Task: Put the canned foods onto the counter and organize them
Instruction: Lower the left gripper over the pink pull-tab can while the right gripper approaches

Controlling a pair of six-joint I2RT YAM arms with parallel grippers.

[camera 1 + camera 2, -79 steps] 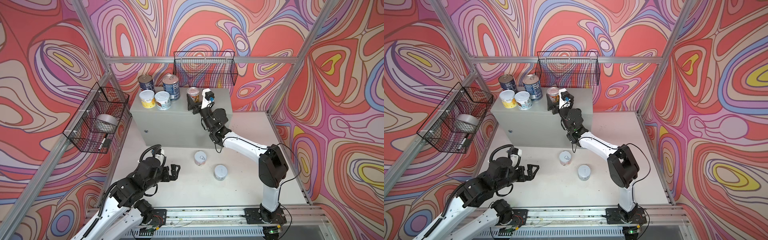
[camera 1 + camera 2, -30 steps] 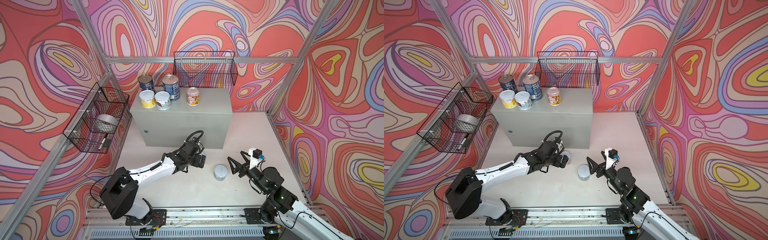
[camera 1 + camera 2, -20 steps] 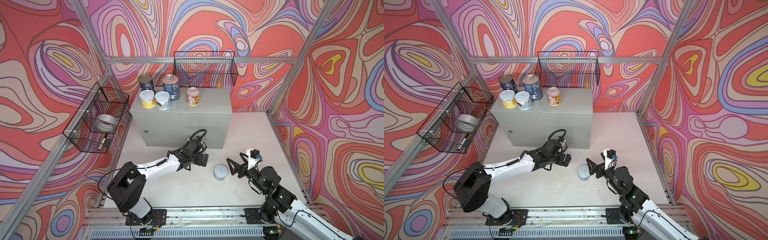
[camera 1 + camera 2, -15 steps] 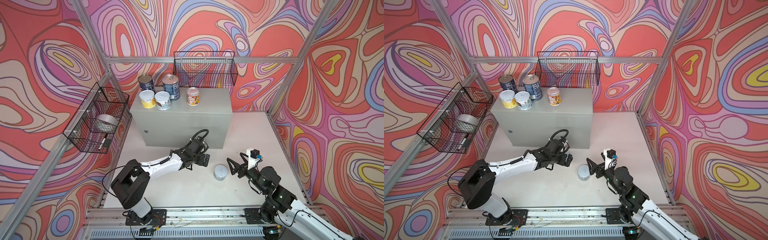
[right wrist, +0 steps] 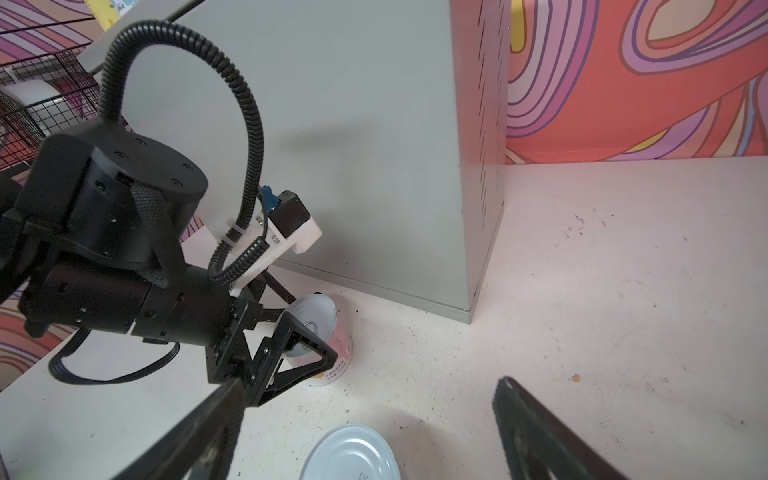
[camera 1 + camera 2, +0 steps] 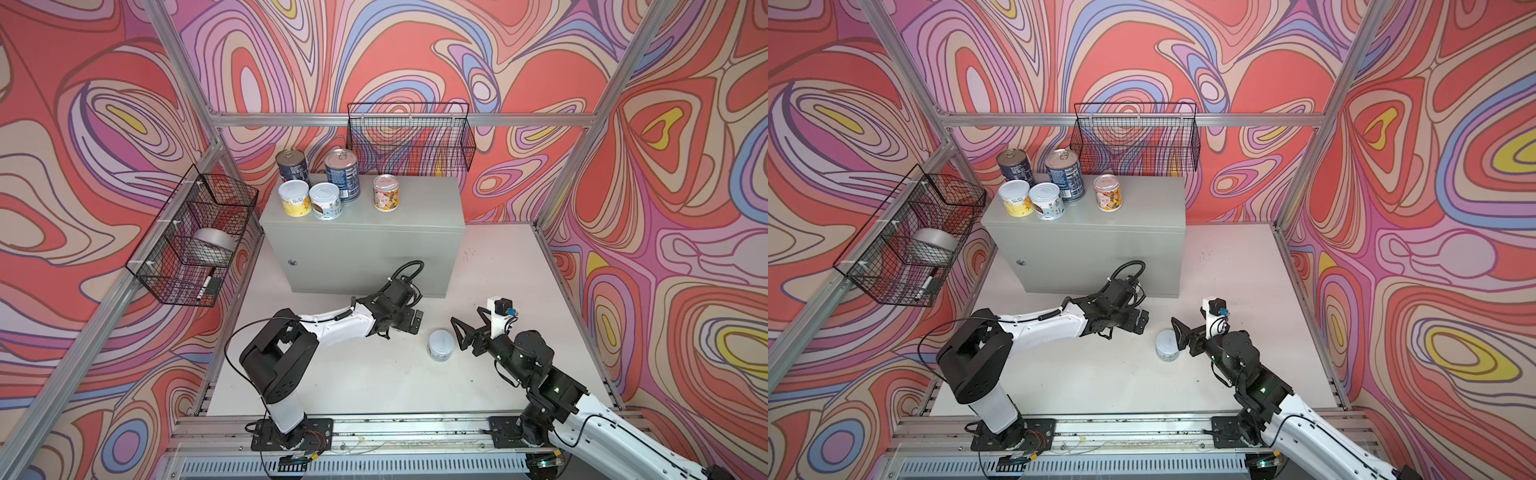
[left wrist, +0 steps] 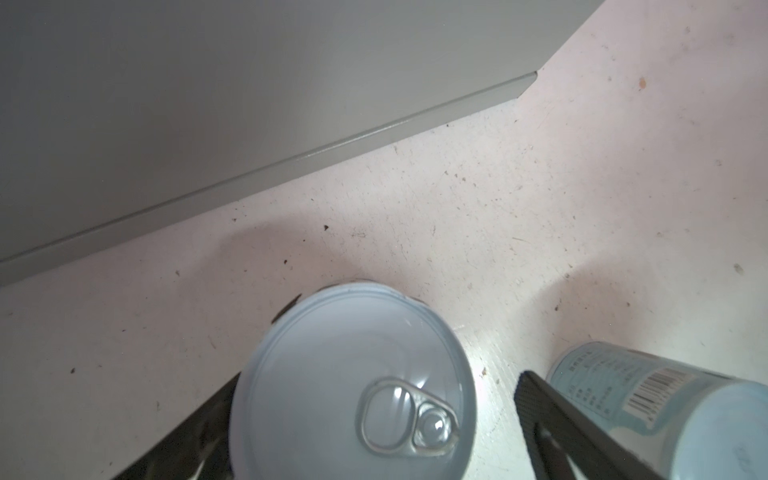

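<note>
Five canned foods stand on the grey counter (image 6: 361, 245): two tall dark-blue ones (image 6: 293, 166) (image 6: 341, 174), a yellow one (image 6: 295, 198), a pale one (image 6: 325, 201) and a colourful one (image 6: 386, 192). A pink-labelled can (image 5: 332, 349) stands on the tabletop by the counter's front. My left gripper (image 6: 405, 322) is open around it, one finger on each side of its silver top (image 7: 353, 386). Both top views hide this can under the gripper. A pale-blue can (image 6: 441, 345) stands further right. My right gripper (image 6: 465, 318) is open just beside it, and its lid (image 5: 351, 453) shows low between the jaws.
An empty black wire basket (image 6: 409, 139) hangs on the back wall above the counter. A second basket (image 6: 183, 249) on the left wall holds a grey tape roll (image 6: 212, 247). Both arm bases sit on the front rail (image 6: 395, 428). White tabletop (image 6: 498, 257) stretches right of the counter.
The right arm left the colourful can on the counter and came down beside the pale-blue can. The left arm reached out to the pink can, slid slightly right and kept its jaws fully open.
</note>
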